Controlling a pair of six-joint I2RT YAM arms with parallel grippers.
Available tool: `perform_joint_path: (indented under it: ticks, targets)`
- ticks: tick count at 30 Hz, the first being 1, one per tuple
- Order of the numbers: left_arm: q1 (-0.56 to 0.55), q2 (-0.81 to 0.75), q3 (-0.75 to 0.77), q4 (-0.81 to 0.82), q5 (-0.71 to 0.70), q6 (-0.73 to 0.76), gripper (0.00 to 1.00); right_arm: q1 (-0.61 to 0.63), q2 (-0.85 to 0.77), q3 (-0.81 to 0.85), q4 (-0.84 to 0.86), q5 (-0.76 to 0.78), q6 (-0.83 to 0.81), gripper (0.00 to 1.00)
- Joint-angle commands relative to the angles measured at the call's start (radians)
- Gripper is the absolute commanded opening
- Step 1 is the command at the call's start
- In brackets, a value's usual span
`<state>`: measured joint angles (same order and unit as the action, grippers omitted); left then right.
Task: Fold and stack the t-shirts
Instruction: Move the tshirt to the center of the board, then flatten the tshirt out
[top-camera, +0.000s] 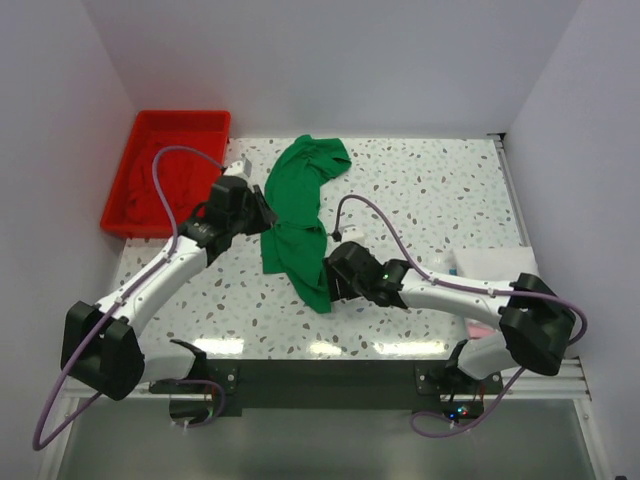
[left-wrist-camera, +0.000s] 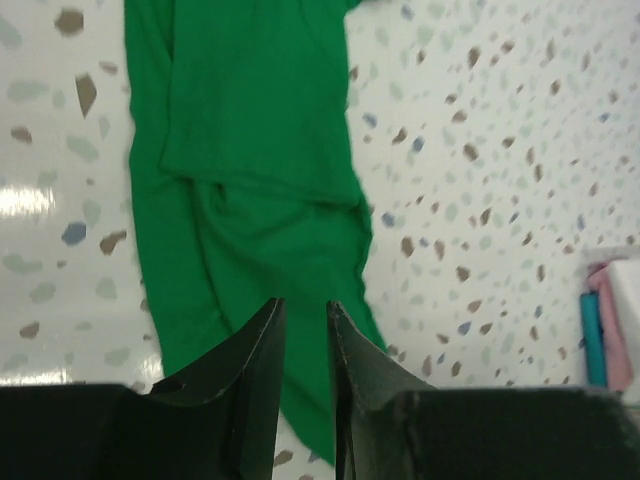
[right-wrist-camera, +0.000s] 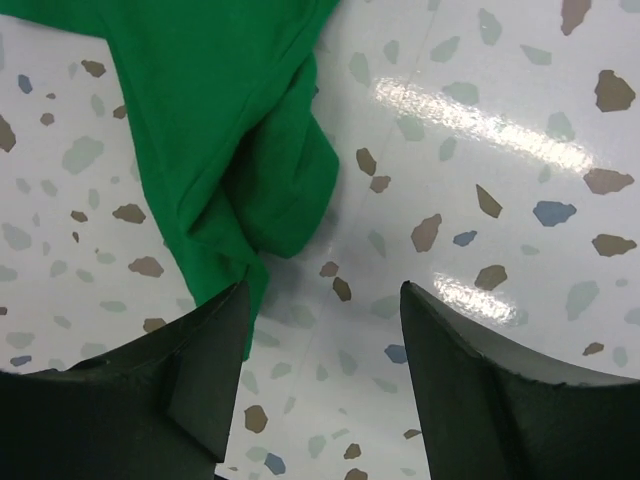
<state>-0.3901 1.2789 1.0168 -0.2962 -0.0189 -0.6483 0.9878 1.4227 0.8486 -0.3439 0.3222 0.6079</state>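
Table (top-camera: 440, 190) carries green t-shirt (top-camera: 300, 215): bunched into long strip, long axis far-to-near, lying between both grippers.

Left gripper (top-camera: 262, 213) at strip's mid left edge. Jaws almost together, narrow slit, cloth ahead and beneath. Pinching or not, cannot tell.

Right gripper (right-wrist-camera: 320, 300) nearer strip's near end. Jaws spread wide, empty. Cloth end just ahead, by finger on view's left.

Judgement: right arm better placed for near end.

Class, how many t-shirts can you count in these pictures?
5. Green t-shirt lies mid-table; dark red t-shirt sits in the red tray, far left; white t-shirt, pink t-shirt and teal t-shirt are piled at the right edge. Others may be hidden in tray or pile.
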Motion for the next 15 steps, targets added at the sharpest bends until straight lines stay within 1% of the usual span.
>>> perform_joint_path:
  ticks: [1, 4, 6, 7, 10, 12, 13, 15]
  targets:
    - [-0.024, -0.009, -0.127, 0.040, -0.032, -0.033, 0.27, 0.023, 0.021, 0.029, 0.100, -0.029, 0.023, 0.64]
    - [-0.026, -0.013, -0.167, 0.037, -0.050, -0.040, 0.27, 0.064, 0.045, 0.035, 0.112, -0.035, 0.039, 0.61]
    - [-0.026, -0.009, -0.185, 0.026, -0.090, -0.068, 0.26, 0.086, 0.071, 0.036, 0.120, -0.040, 0.056, 0.59]
    - [-0.026, 0.002, -0.201, 0.023, -0.101, -0.079, 0.24, 0.089, 0.080, 0.041, 0.121, -0.046, 0.062, 0.58]
    - [-0.024, 0.026, -0.230, 0.029, -0.125, -0.111, 0.24, 0.094, 0.102, 0.037, 0.125, -0.055, 0.085, 0.56]
    - [-0.026, 0.054, -0.244, 0.032, -0.142, -0.119, 0.29, 0.094, 0.107, 0.033, 0.125, -0.052, 0.098, 0.54]
    - [-0.026, 0.062, -0.248, 0.034, -0.148, -0.122, 0.35, 0.094, 0.108, 0.032, 0.126, -0.054, 0.101, 0.54]
    - [-0.026, 0.091, -0.270, 0.058, -0.151, -0.125, 0.38, 0.094, 0.110, 0.030, 0.131, -0.061, 0.107, 0.51]
